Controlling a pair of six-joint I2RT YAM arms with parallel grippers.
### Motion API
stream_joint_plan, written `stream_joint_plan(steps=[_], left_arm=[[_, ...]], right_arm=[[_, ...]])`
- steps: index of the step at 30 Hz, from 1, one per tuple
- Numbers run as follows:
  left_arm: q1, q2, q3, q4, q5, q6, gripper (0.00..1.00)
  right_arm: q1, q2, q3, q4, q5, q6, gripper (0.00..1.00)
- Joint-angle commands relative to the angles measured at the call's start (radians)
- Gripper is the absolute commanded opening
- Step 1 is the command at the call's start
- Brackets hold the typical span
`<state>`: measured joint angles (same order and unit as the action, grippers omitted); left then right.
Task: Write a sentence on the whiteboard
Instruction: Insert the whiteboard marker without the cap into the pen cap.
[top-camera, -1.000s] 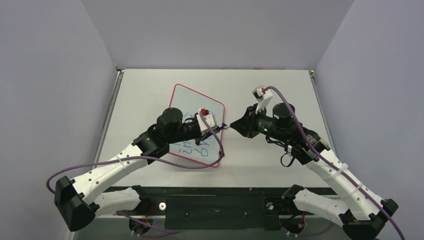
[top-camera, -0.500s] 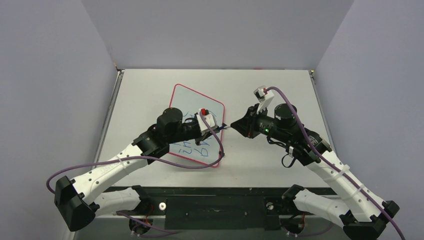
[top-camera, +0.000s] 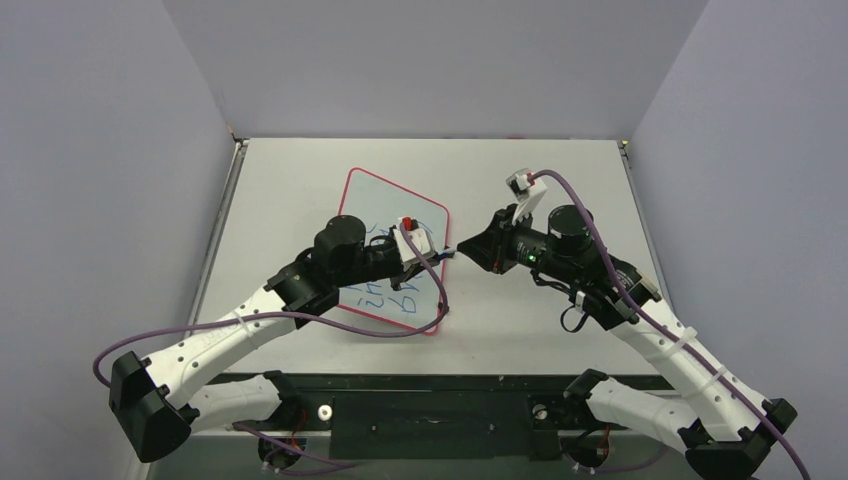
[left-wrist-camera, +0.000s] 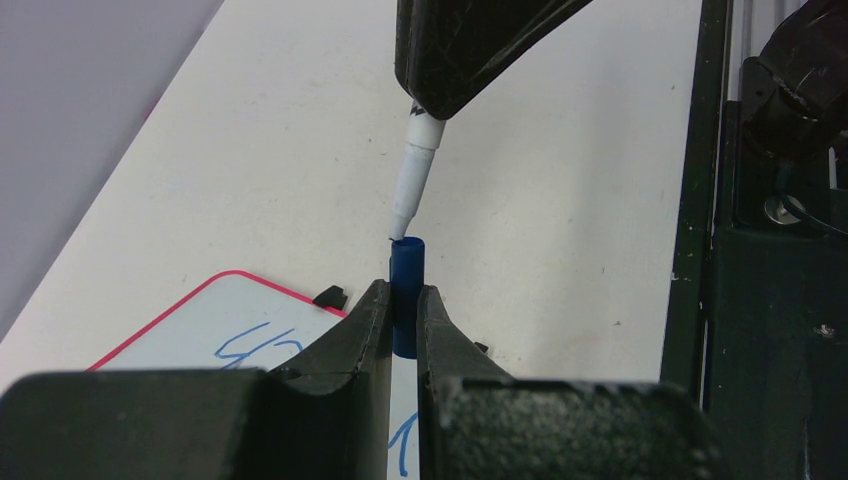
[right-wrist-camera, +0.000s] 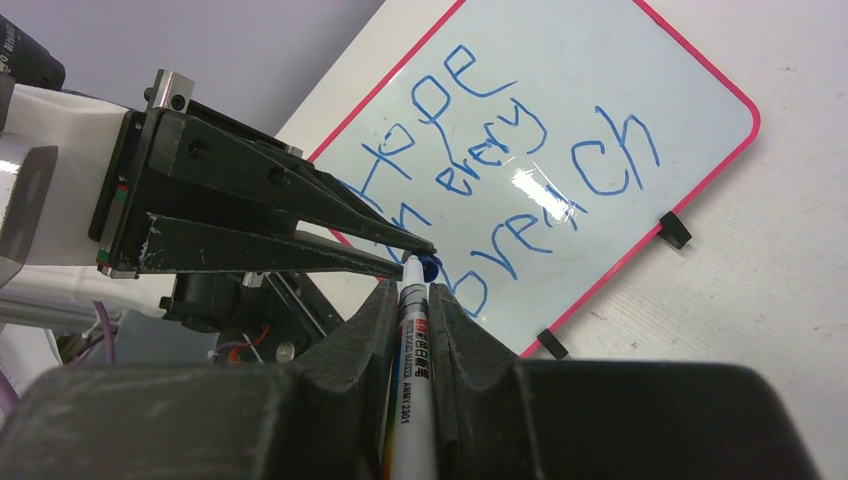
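The whiteboard (top-camera: 375, 195) lies on the table, left of centre, partly under my left arm. The sentence (right-wrist-camera: 500, 160) in blue marker reads "Hope in every breach" in three lines. My left gripper (left-wrist-camera: 402, 290) is shut on a blue marker cap (left-wrist-camera: 407, 260), held just past the board's right edge. My right gripper (right-wrist-camera: 412, 288) is shut on a white marker (right-wrist-camera: 412, 340) and faces the left one. The marker's tip (left-wrist-camera: 400, 228) sits at the cap's open mouth. In the top view the two grippers, left (top-camera: 445, 254) and right (top-camera: 472, 250), meet tip to tip.
Two small black clips (right-wrist-camera: 675, 230) (right-wrist-camera: 551, 345) sit on the whiteboard's right edge. A purple cable (top-camera: 441, 290) from my left wrist hangs across the board's right side. A black rail (left-wrist-camera: 700, 200) runs along the table's near edge. Grey walls stand on three sides.
My right gripper has barely moved, keeping the marker's tip at the cap. The left arm has stayed still.
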<state>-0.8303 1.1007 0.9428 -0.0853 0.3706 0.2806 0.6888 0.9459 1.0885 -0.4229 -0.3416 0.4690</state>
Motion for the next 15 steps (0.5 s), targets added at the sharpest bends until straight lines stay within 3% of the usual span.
stream_joint_plan(steps=[1,15], left_arm=[[0.005,-0.009,0.012,0.042,0.003,-0.001,0.0],[0.011,-0.018,0.008,0.059,-0.003,-0.013,0.0]], right_arm=[[0.008,0.005,-0.005,0.054,-0.002,0.01,0.0],[0.008,-0.016,-0.022,0.041,0.026,0.007,0.0]])
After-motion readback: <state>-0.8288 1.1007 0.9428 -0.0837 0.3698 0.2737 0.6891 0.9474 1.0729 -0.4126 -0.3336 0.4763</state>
